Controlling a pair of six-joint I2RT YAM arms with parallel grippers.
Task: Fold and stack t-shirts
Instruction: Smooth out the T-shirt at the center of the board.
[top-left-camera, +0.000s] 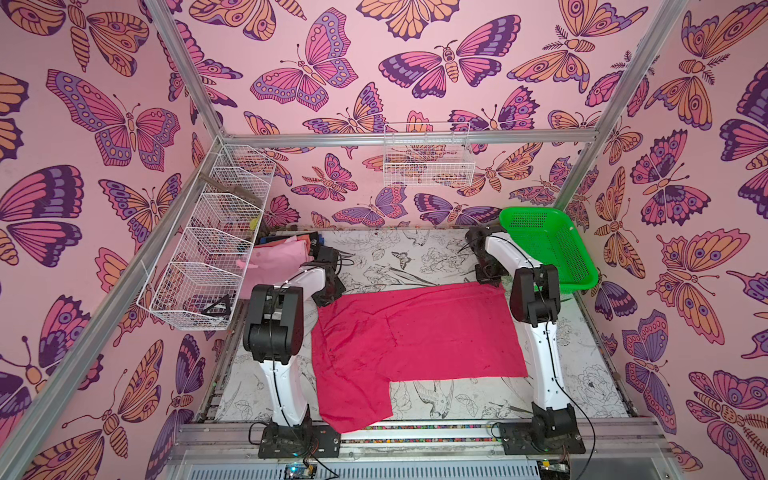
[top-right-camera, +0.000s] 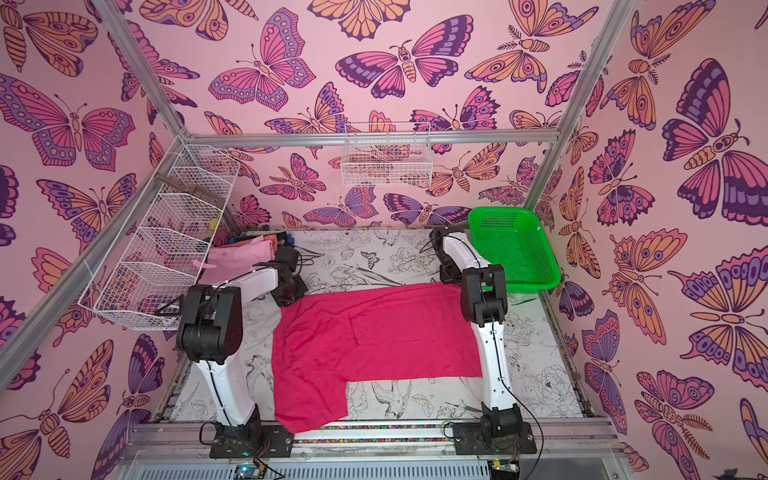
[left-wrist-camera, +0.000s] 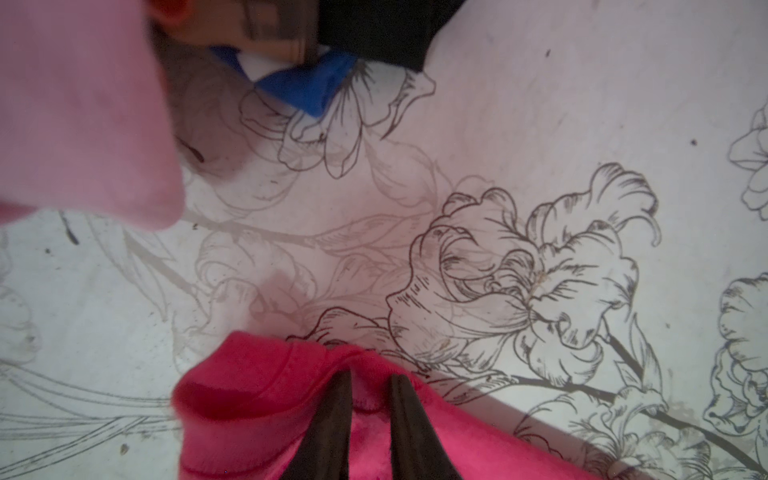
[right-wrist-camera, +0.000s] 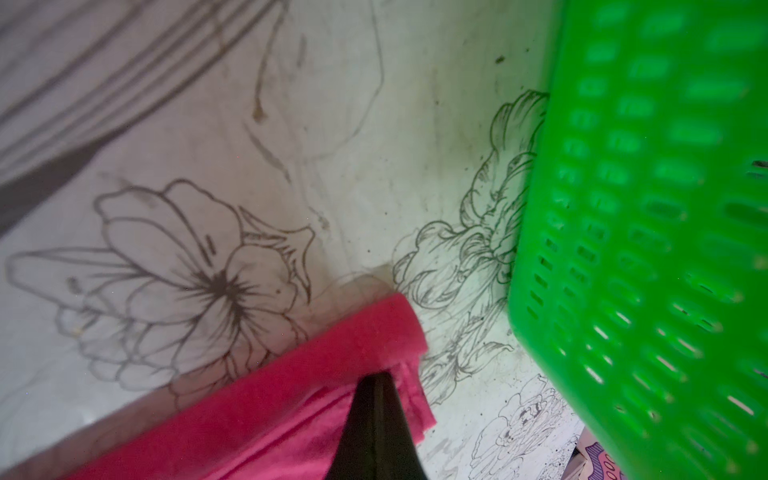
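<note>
first fold looks ready: the crimson t-shirt (top-left-camera: 415, 332) lies spread mid-frame on the counter (top-left-camera: 415, 257). left fingers (left-wrist-camera: 332, 415), still parted, hover at its upper-left corner; right fingers (right-wrist-camera: 376, 415), pressed together, grip the upper-right hem. both arms stretch forward, wrists low. next calls for an even lift toward the lower edge.

pink butterfly walls (top-left-camera: 374, 95) and aluminium frame (top-left-camera: 407, 139) surround a flower-printed tabletop (top-left-camera: 415, 257).

Crimson t-shirt (top-left-camera: 415, 332); light pink t-shirt (top-left-camera: 276, 257); green basket (top-left-camera: 540, 245); butterfly-print walls (top-left-camera: 374, 95).
</note>
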